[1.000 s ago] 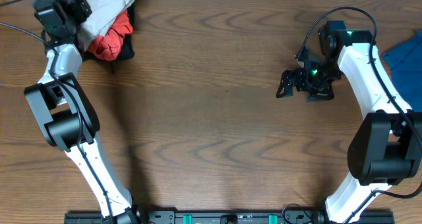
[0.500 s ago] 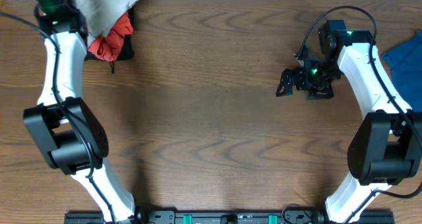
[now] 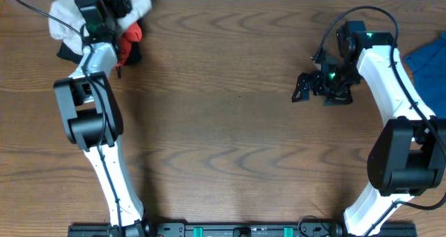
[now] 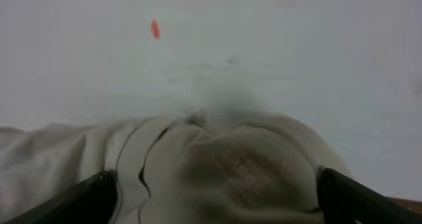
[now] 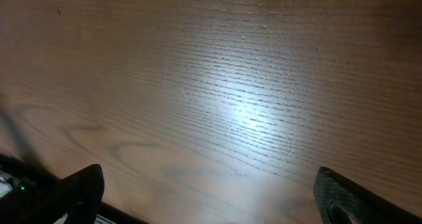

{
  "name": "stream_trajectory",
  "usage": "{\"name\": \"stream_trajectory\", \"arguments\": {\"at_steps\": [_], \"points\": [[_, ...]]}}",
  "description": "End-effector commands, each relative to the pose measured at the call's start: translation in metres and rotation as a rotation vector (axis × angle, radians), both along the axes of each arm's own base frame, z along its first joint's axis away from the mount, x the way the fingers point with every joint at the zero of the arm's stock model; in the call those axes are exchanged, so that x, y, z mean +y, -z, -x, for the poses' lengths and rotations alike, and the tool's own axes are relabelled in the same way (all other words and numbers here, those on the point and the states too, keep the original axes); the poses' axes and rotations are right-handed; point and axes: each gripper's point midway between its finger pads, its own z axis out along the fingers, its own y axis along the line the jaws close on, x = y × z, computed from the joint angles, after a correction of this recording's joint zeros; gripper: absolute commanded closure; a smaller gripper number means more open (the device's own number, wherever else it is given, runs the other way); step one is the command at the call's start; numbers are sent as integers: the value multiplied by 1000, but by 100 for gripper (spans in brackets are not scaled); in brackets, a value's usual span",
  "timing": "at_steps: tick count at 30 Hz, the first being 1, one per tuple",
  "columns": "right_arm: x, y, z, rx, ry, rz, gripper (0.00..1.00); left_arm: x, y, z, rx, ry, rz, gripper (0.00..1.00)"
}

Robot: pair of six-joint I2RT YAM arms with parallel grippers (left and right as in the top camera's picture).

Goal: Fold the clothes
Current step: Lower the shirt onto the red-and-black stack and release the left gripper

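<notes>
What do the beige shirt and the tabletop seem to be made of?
Beige shirt: soft matte fabric, probably knit cotton; wrinkles and a ribbed edge show. Tabletop: wood or wood-look laminate, smooth with slight sheen; grain lines, light glare.

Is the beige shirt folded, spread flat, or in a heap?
In a heap, not folded: the beige shirt lies crumpled and wrinkled at the far-left corner of the table, against the red garment.
</notes>
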Motion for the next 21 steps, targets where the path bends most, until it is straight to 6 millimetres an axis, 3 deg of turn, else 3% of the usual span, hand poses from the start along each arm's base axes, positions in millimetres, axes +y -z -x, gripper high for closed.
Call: {"name": "stream_trajectory", "arguments": {"at_steps": [1, 2, 5, 12, 14, 17, 21], "points": [[-3, -2, -2, 1, 18, -1, 1, 2, 48, 7, 116, -11, 2, 2], [-3, -2, -2, 2, 18, -1, 1, 1, 47, 6, 112, -10, 1, 2], [-3, -2, -2, 1, 18, -1, 1, 2, 15, 3, 49, 0, -48, 2], [-3, -2, -2, 1, 18, 0, 1, 10, -127, 13, -238, -26, -112, 2], [-3, -2, -3, -1, 18, 0, 1, 15, -158, 20, -302, -37, -125, 2], [-3, -2, -3, -3, 18, -1, 1, 28, -178, 29, -336, -82, -137, 2], [-3, -2, -4, -7, 18, -1, 1, 53, -158, 33, -272, -177, -135, 2]]}}
